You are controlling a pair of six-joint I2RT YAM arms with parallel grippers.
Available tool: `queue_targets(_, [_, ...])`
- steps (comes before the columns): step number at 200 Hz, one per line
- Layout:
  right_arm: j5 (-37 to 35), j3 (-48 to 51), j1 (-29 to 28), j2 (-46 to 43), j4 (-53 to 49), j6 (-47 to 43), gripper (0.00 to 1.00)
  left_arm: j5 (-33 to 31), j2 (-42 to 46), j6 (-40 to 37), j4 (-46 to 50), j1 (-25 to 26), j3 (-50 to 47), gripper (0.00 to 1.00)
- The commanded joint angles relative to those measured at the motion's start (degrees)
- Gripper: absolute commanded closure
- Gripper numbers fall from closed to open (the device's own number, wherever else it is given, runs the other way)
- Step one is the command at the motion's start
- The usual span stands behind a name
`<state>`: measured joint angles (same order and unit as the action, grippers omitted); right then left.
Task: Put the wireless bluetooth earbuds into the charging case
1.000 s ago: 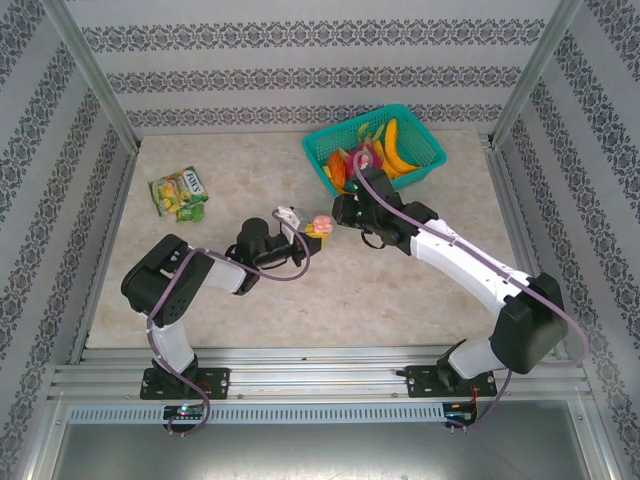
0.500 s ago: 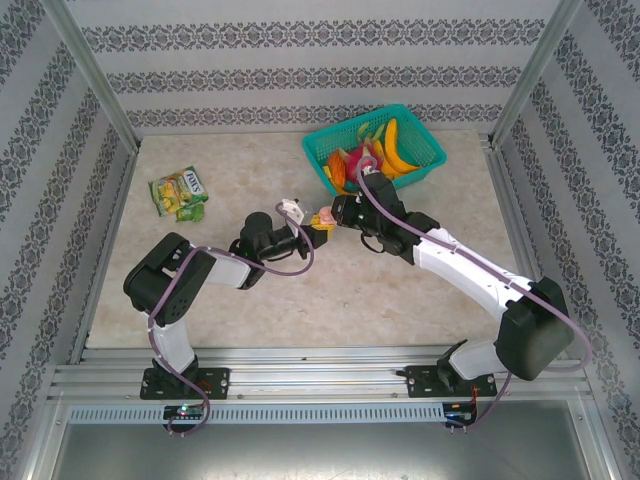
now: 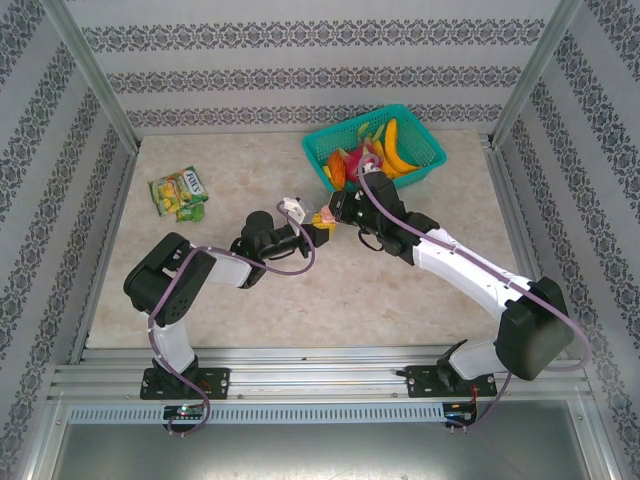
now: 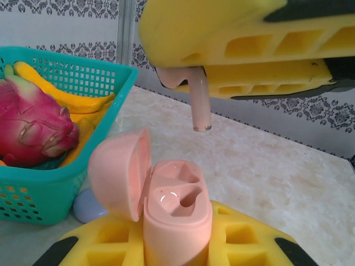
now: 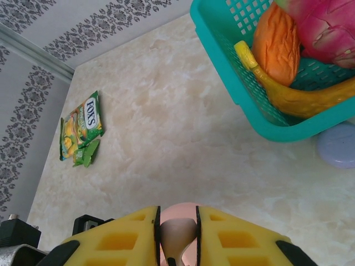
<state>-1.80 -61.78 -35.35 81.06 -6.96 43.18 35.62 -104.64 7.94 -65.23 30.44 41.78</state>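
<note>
Marble table (image 4: 277,177): pink earbud (image 4: 201,105) pinched in right claw (image 5: 177,235), above case (image 4: 177,210).

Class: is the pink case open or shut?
Open. The case has its lid swung back to the left, baring both wells.

Pink earbud (image 4: 200,100) above open pink case (image 4: 176,219)

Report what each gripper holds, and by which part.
Left gripper: open pink case, clamped around its lower body. Right gripper: pink earbud, pinched by its head, stem hanging free.
</note>
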Motion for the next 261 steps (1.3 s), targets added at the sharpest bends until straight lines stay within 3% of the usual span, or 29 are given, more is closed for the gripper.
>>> queue_targets(1, [0.8,1.0,0.3,0.6,1.5,0.8,0.76,1.0,2.0,-0.7,-2.3,0.7,1.4,1.00])
queue_targets(261, [1.0,2.0,0.1,2.4,3.3,0.2,0.78,1.1,3.7,-0.7,-1.7,1.0,1.6,1.00])
